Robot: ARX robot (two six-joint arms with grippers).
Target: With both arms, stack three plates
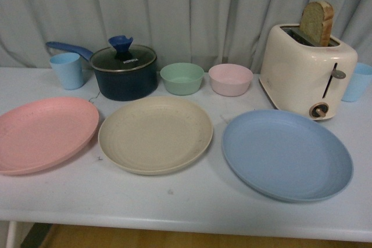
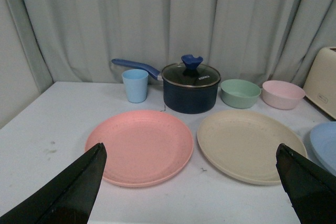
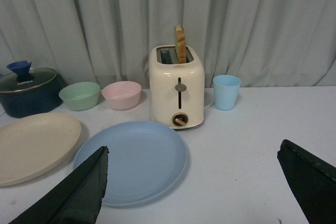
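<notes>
I see a pink plate (image 1: 43, 132), a beige plate (image 1: 156, 133) and a blue plate (image 1: 286, 154), all faintly ringed, on a white surface (image 1: 186, 201); my left claw (image 2: 190, 150) and right claw (image 3: 191, 153) are black.

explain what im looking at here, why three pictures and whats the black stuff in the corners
This is a two-armed robot facing a white table. The front picture looks out from its body; neither arm shows. The other two come from wrist cameras; the black wedges are open fingers of the left gripper and right gripper, holding nothing. A pink plate, beige plate and blue plate lie side by side, unstacked. Behind stand two blue cups, a lidded saucepan, green bowl, pink bowl and toaster with a bread slice.
</notes>
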